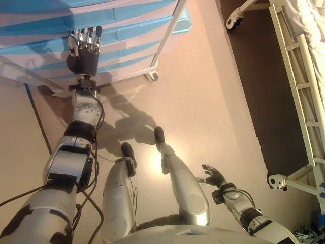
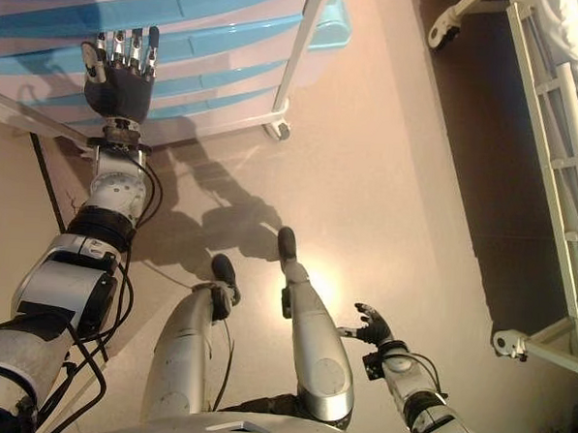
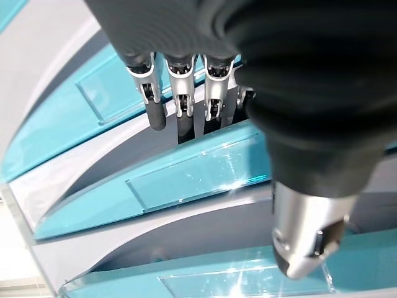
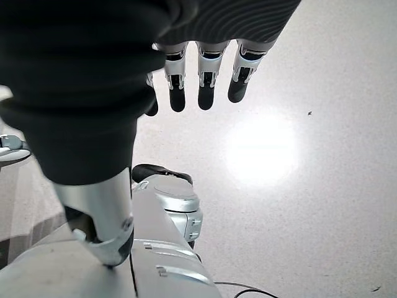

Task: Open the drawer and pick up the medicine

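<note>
Hard light is pouring down from overhead and bouncing off the floor. Near the right hand, a white hot spot is blooming just past its fingers and is washing out the floor's speckle there. At the left hand, the drawer fronts are throwing small sparkling glints just beyond the fingers, and grey bands of shade are sitting between the fronts. Well away from both sets of fingers, a dark strip is lying along the bed frame, and the frame's rails are glowing pale.
</note>
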Controlling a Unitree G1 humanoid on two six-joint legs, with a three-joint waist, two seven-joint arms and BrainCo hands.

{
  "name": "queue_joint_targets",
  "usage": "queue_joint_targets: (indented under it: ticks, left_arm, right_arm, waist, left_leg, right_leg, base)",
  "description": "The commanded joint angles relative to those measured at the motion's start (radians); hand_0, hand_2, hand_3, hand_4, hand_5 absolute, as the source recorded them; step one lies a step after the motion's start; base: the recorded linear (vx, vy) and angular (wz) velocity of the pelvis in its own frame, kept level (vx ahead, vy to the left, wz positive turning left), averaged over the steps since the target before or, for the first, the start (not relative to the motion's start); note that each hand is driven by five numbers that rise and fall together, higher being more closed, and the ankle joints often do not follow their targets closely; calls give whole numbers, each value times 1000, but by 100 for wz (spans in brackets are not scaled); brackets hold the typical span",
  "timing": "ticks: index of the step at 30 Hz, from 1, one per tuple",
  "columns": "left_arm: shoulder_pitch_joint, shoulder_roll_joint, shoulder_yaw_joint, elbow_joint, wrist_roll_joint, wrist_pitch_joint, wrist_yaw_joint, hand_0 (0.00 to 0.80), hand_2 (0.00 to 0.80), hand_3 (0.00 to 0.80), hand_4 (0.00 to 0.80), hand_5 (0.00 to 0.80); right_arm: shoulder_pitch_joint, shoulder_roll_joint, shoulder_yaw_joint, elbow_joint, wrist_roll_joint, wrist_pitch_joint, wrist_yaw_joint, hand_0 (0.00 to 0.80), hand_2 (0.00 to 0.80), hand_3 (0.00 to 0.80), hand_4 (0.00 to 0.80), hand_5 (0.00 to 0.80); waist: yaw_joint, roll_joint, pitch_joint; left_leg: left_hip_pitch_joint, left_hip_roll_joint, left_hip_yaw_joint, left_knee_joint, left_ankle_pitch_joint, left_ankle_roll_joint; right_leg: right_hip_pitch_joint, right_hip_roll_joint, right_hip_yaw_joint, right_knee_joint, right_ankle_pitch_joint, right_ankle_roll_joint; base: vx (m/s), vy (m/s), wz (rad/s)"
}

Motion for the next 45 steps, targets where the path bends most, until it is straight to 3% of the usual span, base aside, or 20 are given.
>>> queue_joint_targets:
  ticks: [1,12,19,30,45]
  left_arm:
    - [12,12,5,51,41,39,42,0,0,0,0,0]
    - [29,-22,14,97,52,67,47,0,0,0,0,0]
    - [39,-29,-25,134,229,67,159,0,0,0,0,0]
    - [83,-54,-17,156,249,82,172,0,0,0,0,0]
    - [119,-78,-36,217,342,161,206,0,0,0,0,0]
  right_arm:
    - [35,-40,19,-79,24,6,-8,0,0,0,0,0]
    - [46,-37,22,-89,14,11,-11,0,0,0,0,0]
    - [41,-44,17,-107,15,28,-18,0,0,0,0,0]
    - [38,-39,10,-108,10,30,-25,0,0,0,0,0]
    - [30,-39,4,-116,4,38,-30,0,0,0,0,0]
  waist:
    - [27,1,3]
    - [21,-4,3]
    - [15,9,3]
    - [19,19,3]
    - [20,28,3]
  left_leg:
    - [90,-47,-17,-210,23,-38]
    - [74,-45,-20,-204,26,-40]
    - [66,-46,-17,-199,31,-41]
    - [64,-49,-18,-209,41,-43]
    - [59,-50,-16,-214,49,-45]
  right_leg:
    - [1,17,-9,74,-79,-10]
    - [-18,23,-12,88,-83,-12]
    - [-31,20,-14,100,-86,-13]
    - [-37,21,-18,104,-88,-12]
    - [-46,21,-24,112,-91,-10]
  base:
    - [0,0,0]
    - [0,0,0]
    - [0,0,0]
    - [0,0,0]
    - [0,0,0]
